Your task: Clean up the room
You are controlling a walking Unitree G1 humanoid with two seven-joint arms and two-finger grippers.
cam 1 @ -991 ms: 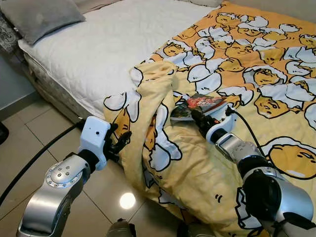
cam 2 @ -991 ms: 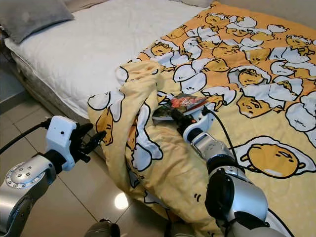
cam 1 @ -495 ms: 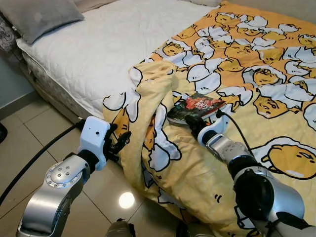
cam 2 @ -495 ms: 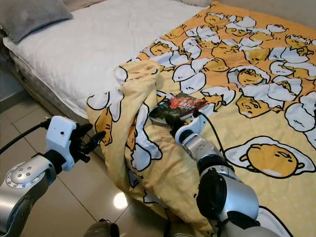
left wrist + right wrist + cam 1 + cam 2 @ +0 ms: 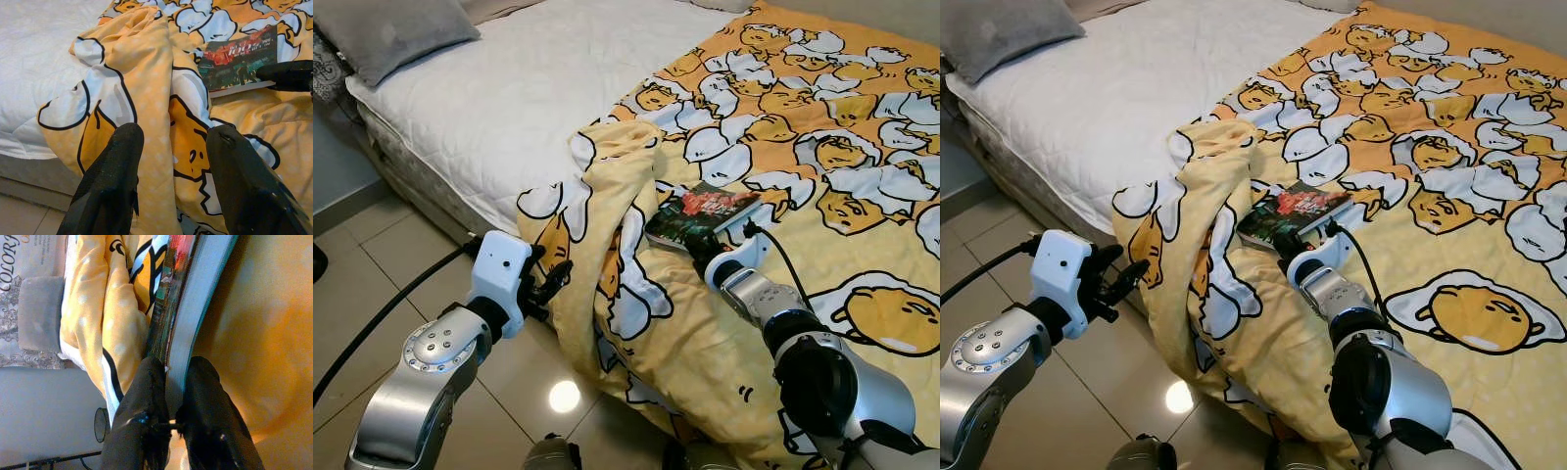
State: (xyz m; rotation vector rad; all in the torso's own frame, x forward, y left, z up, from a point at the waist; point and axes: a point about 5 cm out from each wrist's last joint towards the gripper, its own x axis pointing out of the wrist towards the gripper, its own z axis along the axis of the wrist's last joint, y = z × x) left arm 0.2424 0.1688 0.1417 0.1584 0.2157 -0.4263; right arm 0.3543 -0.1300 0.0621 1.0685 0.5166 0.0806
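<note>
**Two arms at the bedside, right claw clamped on a book**

Two silver arms reach toward a bed (image 5: pixel 499 108) covered partly by a yellow egg-print blanket (image 5: pixel 822 127). The right arm extends forward across the blanket, forearm low over the fabric, a black cable looping from its wrist. Its right claw (image 5: pixel 703 257) meets the near edge of a book (image 5: pixel 701 215) that lies flat on the blanket beside a bunched fold. The left arm is bent at the bed's side above the tiled floor (image 5: pixel 372 284), and the left claw (image 5: pixel 553 279) points at the hanging blanket edge, fingers spread and gripping nothing.

The right wrist view gives the detail the head views lack: both black fingers (image 5: pixel 146 406) pinch the book's page edge (image 5: pixel 195 308), one on the cover side, one beneath. The left wrist view shows the book's dark cover (image 5: pixel 239 61) beyond the blanket fold, with the right claw's fingers (image 5: pixel 288 76) at its edge. A grey pillow (image 5: pixel 391 29) lies at the bed's far corner.
</note>
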